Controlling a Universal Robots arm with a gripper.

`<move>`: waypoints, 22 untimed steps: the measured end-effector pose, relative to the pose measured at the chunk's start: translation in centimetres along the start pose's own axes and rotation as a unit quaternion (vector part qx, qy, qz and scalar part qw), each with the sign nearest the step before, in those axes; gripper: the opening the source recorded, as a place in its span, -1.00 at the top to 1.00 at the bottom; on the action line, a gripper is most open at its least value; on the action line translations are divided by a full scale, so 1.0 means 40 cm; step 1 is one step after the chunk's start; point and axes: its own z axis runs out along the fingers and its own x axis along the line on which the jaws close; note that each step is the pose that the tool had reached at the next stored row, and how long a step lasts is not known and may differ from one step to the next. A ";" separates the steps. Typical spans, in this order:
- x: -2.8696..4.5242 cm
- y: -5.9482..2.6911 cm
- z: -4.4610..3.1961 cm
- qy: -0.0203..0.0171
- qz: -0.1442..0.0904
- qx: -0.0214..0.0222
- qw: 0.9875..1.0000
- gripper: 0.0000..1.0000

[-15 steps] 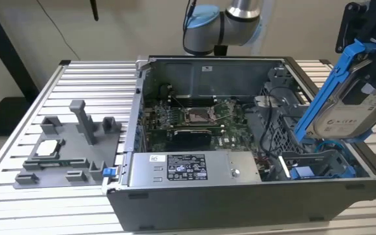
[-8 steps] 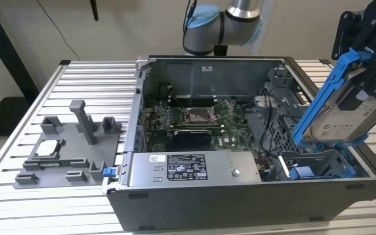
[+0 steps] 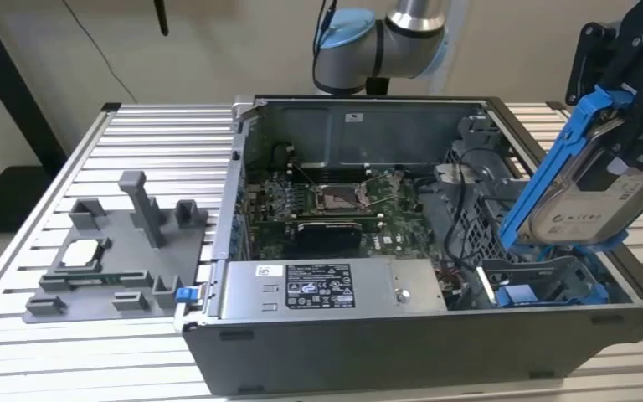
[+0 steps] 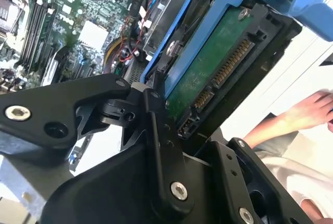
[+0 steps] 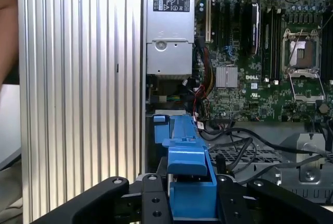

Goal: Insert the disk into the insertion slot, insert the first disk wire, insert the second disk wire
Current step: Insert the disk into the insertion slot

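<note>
I am holding the disk (image 3: 585, 199) in my gripper (image 3: 625, 151), fingers (image 4: 156, 130) closed against the two sides of its blue carrier frame. In the first wrist view the carrier's blue handle is sitting squarely between them, and in the second wrist view the drive's green circuit side and connector edge are facing the camera. The disk is hanging steeply tilted in the air, its lower end just above the insertion slot (image 3: 545, 283), which lies at the corner of the open computer case (image 3: 411, 356) on the exterior view's right, beside the grey power-supply box (image 3: 321, 289). So I am judging that the first step, seating the disk, is in hand and not yet done: nothing of the carrier is inside the bay, and neither wire step is begun. Seating it, as I read it, is calling for levelling the tilt until the frame's edges match the bay's blue fittings, while the loose black cables (image 5: 244, 143) near the cage are kept from catching underneath. A person's hand (image 4: 307, 112) is resting off to one side, well apart from the case.
</note>
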 end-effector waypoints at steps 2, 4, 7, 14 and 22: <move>0.000 0.000 0.003 0.000 0.000 0.000 1.000 1.00; 0.000 0.000 0.007 0.000 0.000 0.000 1.000 1.00; 0.000 -0.001 0.013 0.000 0.000 0.000 1.000 1.00; 0.000 -0.001 0.022 0.000 0.000 0.000 1.000 1.00; 0.000 -0.002 0.037 0.000 0.000 0.000 1.000 1.00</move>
